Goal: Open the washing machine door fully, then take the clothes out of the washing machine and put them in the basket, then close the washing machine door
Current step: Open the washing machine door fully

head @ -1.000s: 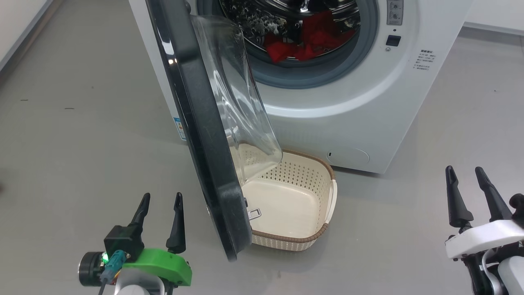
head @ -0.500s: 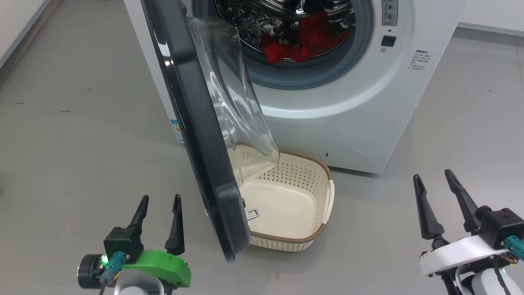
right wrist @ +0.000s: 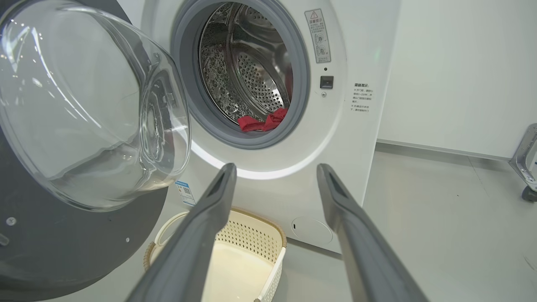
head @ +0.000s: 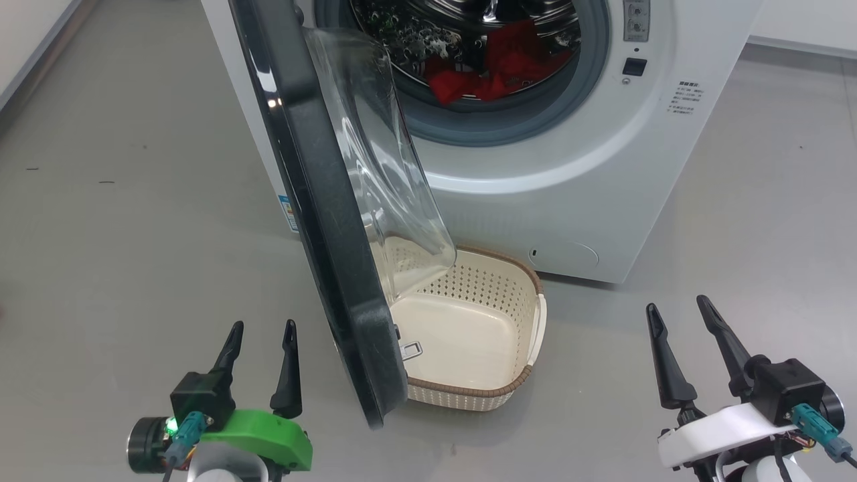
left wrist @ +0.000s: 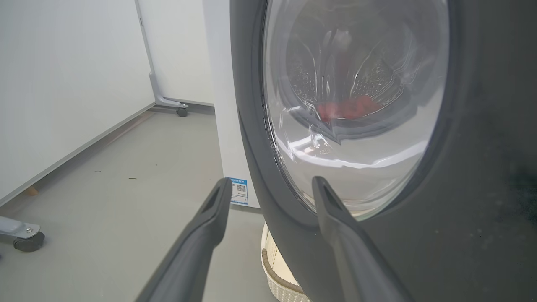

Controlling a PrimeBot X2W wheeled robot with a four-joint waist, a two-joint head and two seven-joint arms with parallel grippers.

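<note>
The white washing machine (head: 569, 174) stands ahead. Its washing machine door (head: 315, 221) is swung out partway, edge-on to me, the glass bowl (right wrist: 84, 105) facing the drum. The red clothes (head: 499, 67) lie at the drum's front lip, also seen as clothes (right wrist: 262, 121) and through the glass as clothes (left wrist: 344, 110). The cream basket (head: 509, 385) sits on the floor under the door, with nothing in it. My left gripper (head: 263, 325) is open, just left of the door's lower edge, facing its outer side. At the lower right my right gripper (head: 677, 304) is open and holds nothing.
Grey floor lies open to the left and right of the machine. A white wall (left wrist: 63, 84) runs along the left, with a caster (left wrist: 27, 241) near it. A metal frame on a wheel (right wrist: 528, 167) stands at the far right.
My right gripper has drawn back and to the left in the head view, its wrist turned. The head camera shifted slightly. Left gripper, door, basket and clothes have stayed put.
</note>
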